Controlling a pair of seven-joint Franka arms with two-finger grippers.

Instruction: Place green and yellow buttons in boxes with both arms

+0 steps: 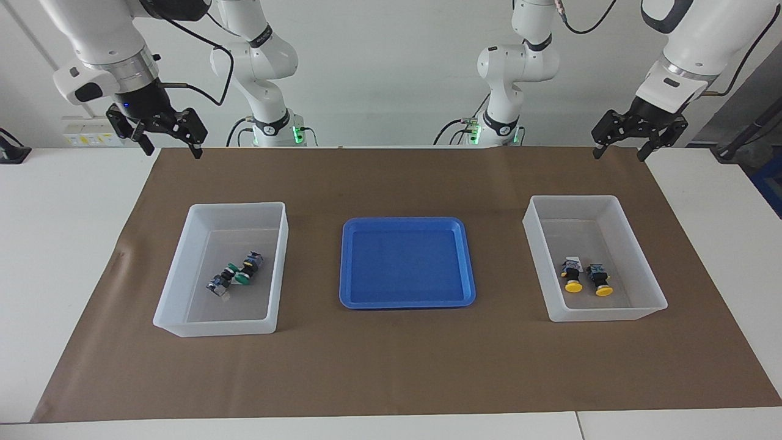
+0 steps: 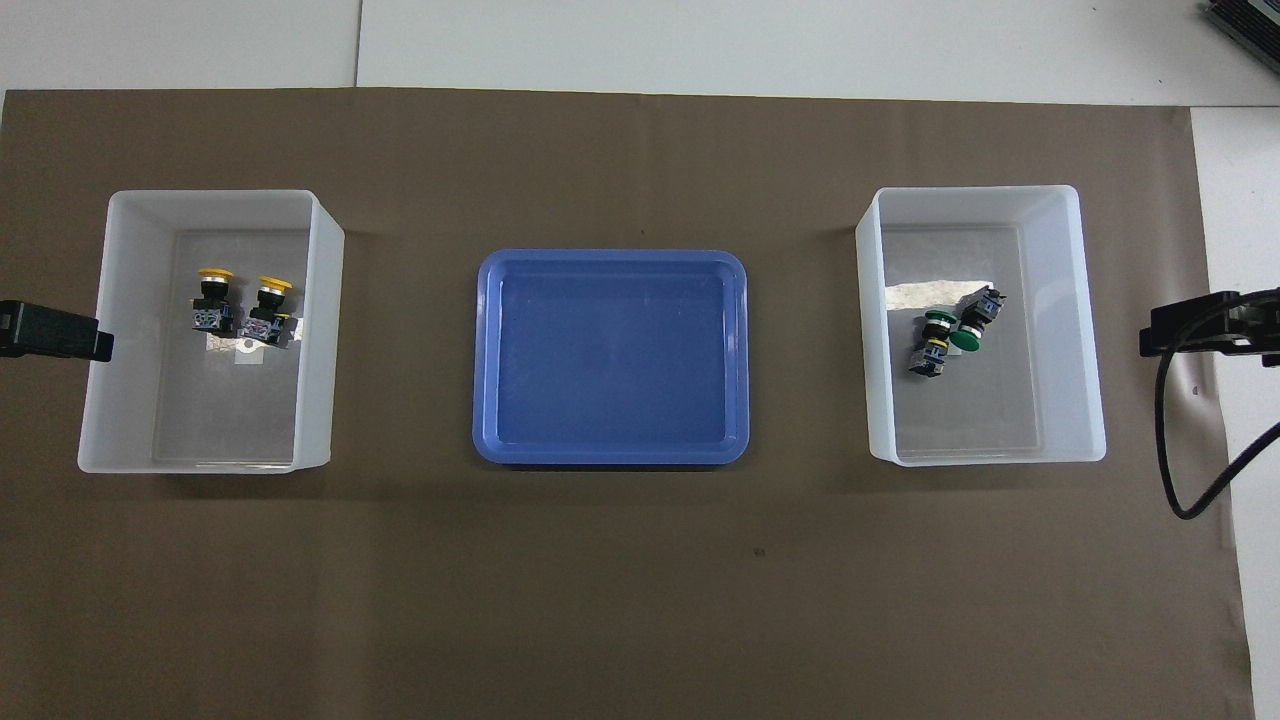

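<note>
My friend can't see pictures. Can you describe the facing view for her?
Two yellow buttons lie in one white box, two green buttons in the other box, blue tray between. Left pincer and right pincer hang open above the table's edge.

Two yellow buttons [image 1: 586, 277] on their sides in one translucent box [image 1: 635, 313], two green buttons [image 1: 235, 275] in the other box [image 1: 214, 327].

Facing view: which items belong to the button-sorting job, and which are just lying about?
Part of the job:
- two green buttons, in the box at the right arm's end
- two yellow buttons, in the box at the left arm's end

Just there:
- blue tray, between the boxes, nothing in it
- brown mat
</note>
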